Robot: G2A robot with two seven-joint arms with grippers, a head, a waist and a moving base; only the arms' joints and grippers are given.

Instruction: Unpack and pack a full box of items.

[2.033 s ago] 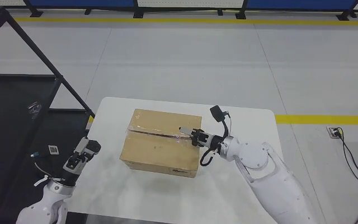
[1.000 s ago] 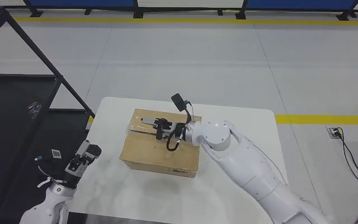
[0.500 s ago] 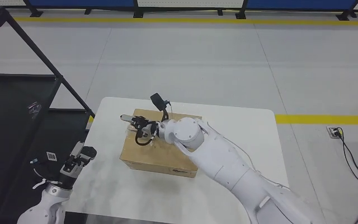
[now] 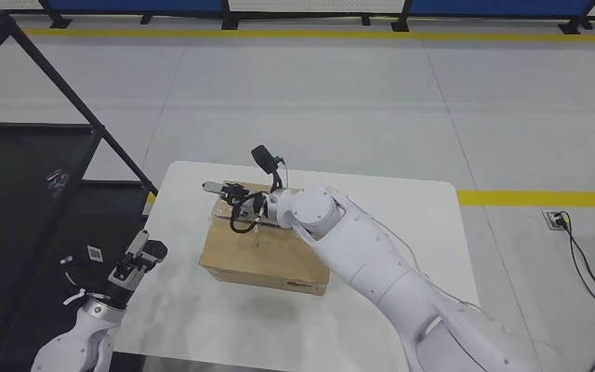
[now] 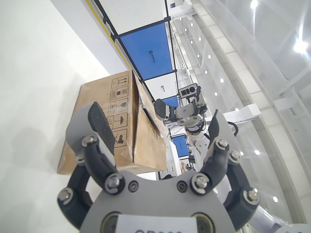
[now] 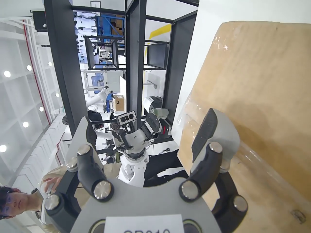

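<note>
One cardboard box (image 4: 270, 244), closed with clear tape along its top seam, sits on the white surface (image 4: 395, 216), nearer the left edge than the right.

The right gripper (image 4: 217, 189) reaches across the box top to the box's far left corner. Its fingers (image 6: 206, 128) are spread apart and hold nothing; one lies over the box top by the taped seam, the other out past the box's edge. I cannot tell whether they touch the cardboard.

The left gripper (image 4: 141, 255) is at the surface's left edge, well apart from the box. It points toward the box, with its fingers (image 5: 98, 118) open and empty.

The room has a pale grey floor (image 4: 307, 93) with yellow lines, and a black frame rack (image 4: 56, 121) beyond the left edge.

There are two grippers and one surface.
</note>
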